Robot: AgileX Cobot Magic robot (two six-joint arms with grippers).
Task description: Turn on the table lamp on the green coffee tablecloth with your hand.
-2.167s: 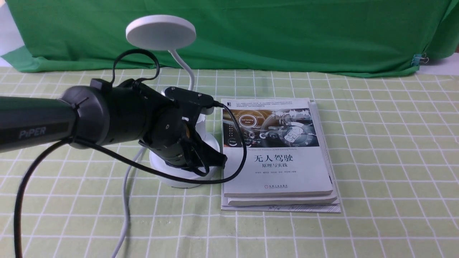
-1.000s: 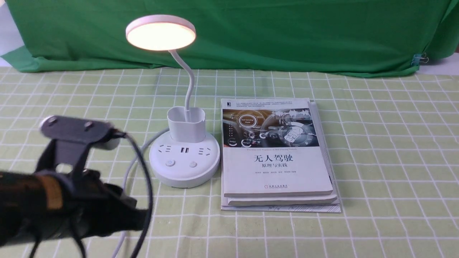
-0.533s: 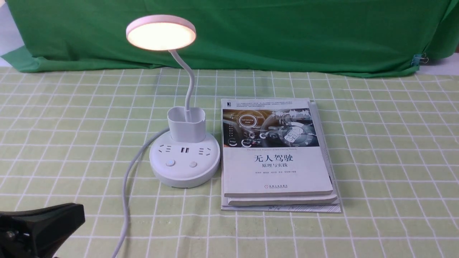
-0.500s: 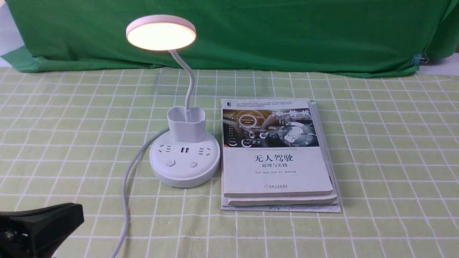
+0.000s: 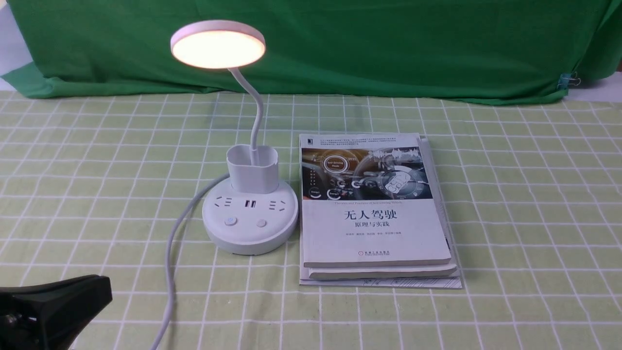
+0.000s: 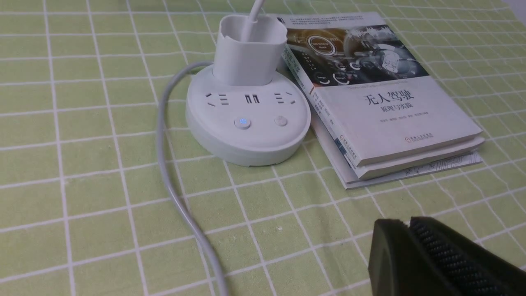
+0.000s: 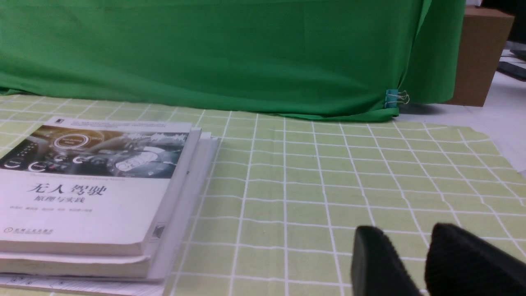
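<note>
Lamp [image 5: 249, 232] and books [image 5: 376, 228] on checked tablecloth [image 5: 534, 218]

Front faces backdrop [image 5: 388, 48]; wrist views low over tablecloth [image 5: 534, 194]; all share books [image 5: 374, 228].

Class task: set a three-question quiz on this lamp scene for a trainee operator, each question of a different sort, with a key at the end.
1. True or false: the table lamp has its head lit.
2. What lies beside the lamp's base on the robot's right? A) a stack of books B) a mug C) a keyboard
3. Fill in: of the base's two buttons, the ____ button glows blue (robot's left or right).
Key: 1 true; 2 A; 3 left.
</note>
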